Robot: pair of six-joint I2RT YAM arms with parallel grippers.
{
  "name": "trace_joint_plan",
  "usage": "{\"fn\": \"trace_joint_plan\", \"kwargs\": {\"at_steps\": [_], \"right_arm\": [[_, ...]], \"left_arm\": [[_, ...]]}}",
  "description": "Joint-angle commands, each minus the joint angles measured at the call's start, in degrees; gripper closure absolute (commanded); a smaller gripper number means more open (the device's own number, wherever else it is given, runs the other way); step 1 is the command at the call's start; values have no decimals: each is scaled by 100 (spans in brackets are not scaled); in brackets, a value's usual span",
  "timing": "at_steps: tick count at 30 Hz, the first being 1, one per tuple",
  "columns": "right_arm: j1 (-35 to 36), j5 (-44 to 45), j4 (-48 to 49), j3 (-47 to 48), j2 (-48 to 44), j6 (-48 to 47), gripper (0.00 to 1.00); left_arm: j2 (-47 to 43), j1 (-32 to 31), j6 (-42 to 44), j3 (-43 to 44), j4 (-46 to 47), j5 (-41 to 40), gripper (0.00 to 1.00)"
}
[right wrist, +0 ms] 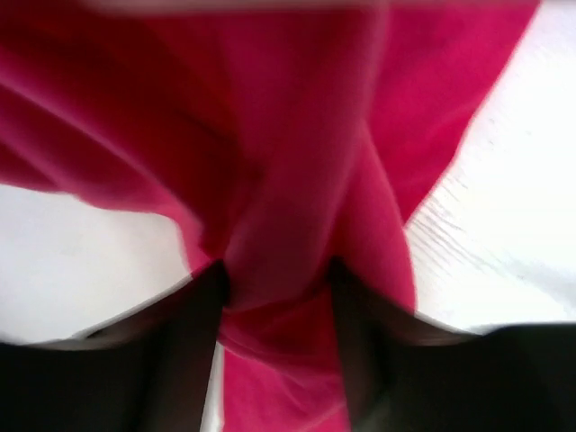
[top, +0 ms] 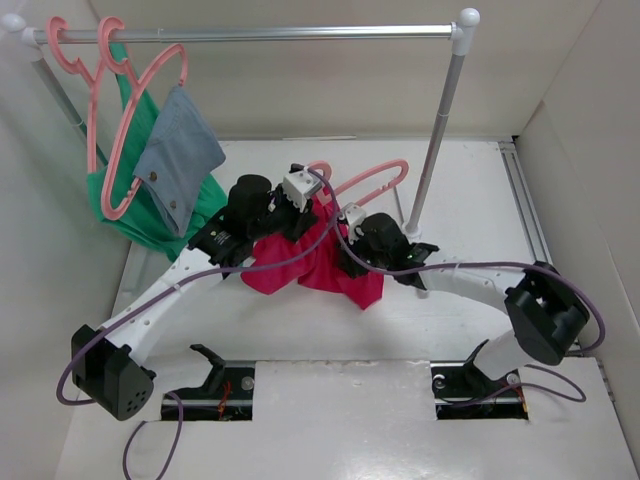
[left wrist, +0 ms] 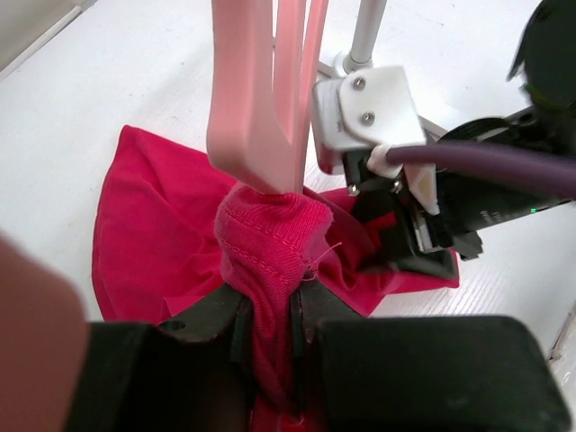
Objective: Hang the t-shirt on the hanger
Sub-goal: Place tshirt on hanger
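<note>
Centrally on your white desk, the t-shirt hangs bunched between both arms. Its crumpled red mass spreads down towards the arm bases, and its lower folds rest on the desk.

Your left pincer is clamped on a thick roll of seamed cloth, the fabric squeezed between its dark fingers. Your right pincer is still closing on a red fold, though its wrist view is blurred and shows little else.

The hanger sits above and behind the shirt. In the top view its long axis slants from the left wrist up and right, and its curved end points at the rack's post. From the left wrist, its pink bars run straight away from the pincer, and their near end meets the bunched cloth just above the fingers. You cannot tell whether that end is inside the cloth.

The right wrist crowds in just beside the hanger on the right. Well to the left, a green garment and a grey-blue cloth hang from the rail.
</note>
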Motion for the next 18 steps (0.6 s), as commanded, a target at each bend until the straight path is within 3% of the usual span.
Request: {"fn": "trace_joint_plan", "kwargs": {"at_steps": [1, 2, 3, 4, 7, 11, 14, 18], "right_arm": [[55, 549, 396, -60, 49, 1, 54], [55, 550, 396, -60, 49, 1, 67], [55, 715, 396, -60, 49, 70, 89], [55, 813, 396, -113, -12, 132, 99], [55, 884, 396, -411, -407, 247, 100], [-549, 692, 458, -1034, -1241, 571, 100], [-1357, 472, 458, -1746, -2208, 897, 100], [-2421, -195, 406, -2389, -3403, 985, 100]], "left_arm": [[-227, 12, -147, 182, 500, 145, 100], [-227, 64, -147, 182, 500, 145, 100], [-279, 65, -147, 182, 500, 145, 100], [-280, 65, -147, 182, 500, 145, 100], [-280, 117, -16, 235, 430, 145, 100], [-411, 170, 608, 235, 122, 145, 100], [-639, 170, 1281, 7, -27, 197, 100], [-1061, 170, 2563, -371, -526, 1127, 100]]}}
